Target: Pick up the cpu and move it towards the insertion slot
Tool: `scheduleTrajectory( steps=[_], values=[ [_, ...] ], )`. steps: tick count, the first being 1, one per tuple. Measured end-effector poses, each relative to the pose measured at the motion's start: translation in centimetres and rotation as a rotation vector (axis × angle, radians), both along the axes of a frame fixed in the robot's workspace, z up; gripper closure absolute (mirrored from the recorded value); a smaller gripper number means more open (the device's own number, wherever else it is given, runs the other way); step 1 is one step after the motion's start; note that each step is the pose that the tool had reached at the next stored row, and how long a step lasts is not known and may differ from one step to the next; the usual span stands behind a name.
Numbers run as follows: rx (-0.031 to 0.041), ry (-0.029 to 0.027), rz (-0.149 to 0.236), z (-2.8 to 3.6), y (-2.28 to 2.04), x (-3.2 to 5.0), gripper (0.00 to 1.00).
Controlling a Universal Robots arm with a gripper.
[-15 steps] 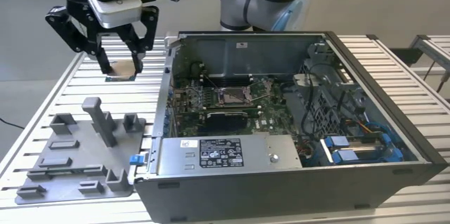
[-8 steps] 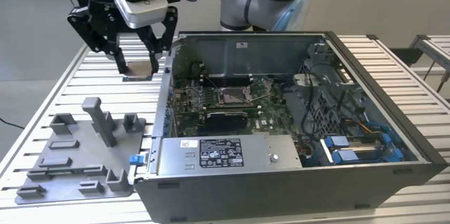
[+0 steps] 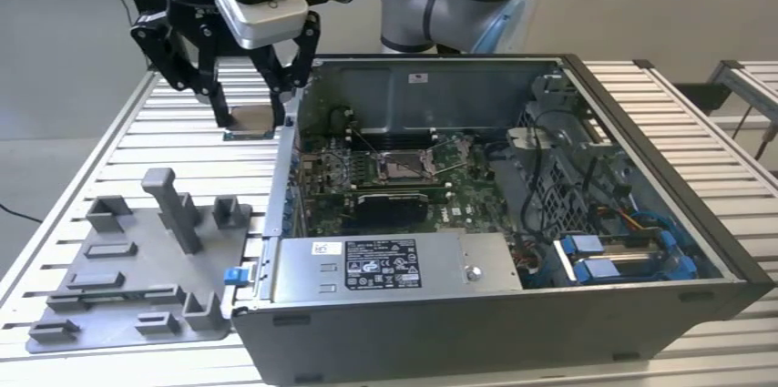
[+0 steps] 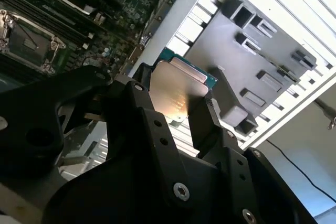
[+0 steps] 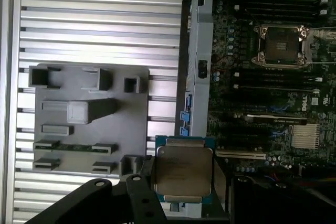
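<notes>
The cpu point(image 3: 251, 121) is a flat square chip with a pale silvery top. It hangs in the air over the slatted table, just outside the open computer case on the exterior view's left. My gripper point(image 3: 251, 117) is shut on it, one black finger point(image 3: 224, 106) on each side. Both wrist views show the cpu point(image 4: 176, 90) point(image 5: 184, 170) clamped between the fingers point(image 4: 206, 119). The insertion slot point(image 3: 402, 164) is a silver-framed square socket on the green board inside the case, also seen in both wrist views point(image 4: 29, 43) point(image 5: 280, 45). It lies apart from the cpu, past the case wall.
A grey fixture tray point(image 3: 122, 287) with upright blocks lies on the table at the exterior view's left. The case's metal side wall point(image 3: 291, 159) stands between gripper and board. Cables and blue drive brackets point(image 3: 608, 255) fill the case's right end. A power supply point(image 3: 377, 269) sits along its front.
</notes>
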State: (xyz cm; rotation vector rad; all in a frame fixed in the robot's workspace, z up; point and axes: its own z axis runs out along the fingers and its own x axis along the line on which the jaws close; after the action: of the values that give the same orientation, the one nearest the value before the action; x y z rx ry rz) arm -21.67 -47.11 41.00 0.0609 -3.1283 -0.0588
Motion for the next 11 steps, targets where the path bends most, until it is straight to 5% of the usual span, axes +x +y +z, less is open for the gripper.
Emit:
scheduleTrajectory(
  steps=[11],
  values=[
    [-0.0001,0.0000,0.000,0.00,0.00,1.37,1.00]
  ],
)
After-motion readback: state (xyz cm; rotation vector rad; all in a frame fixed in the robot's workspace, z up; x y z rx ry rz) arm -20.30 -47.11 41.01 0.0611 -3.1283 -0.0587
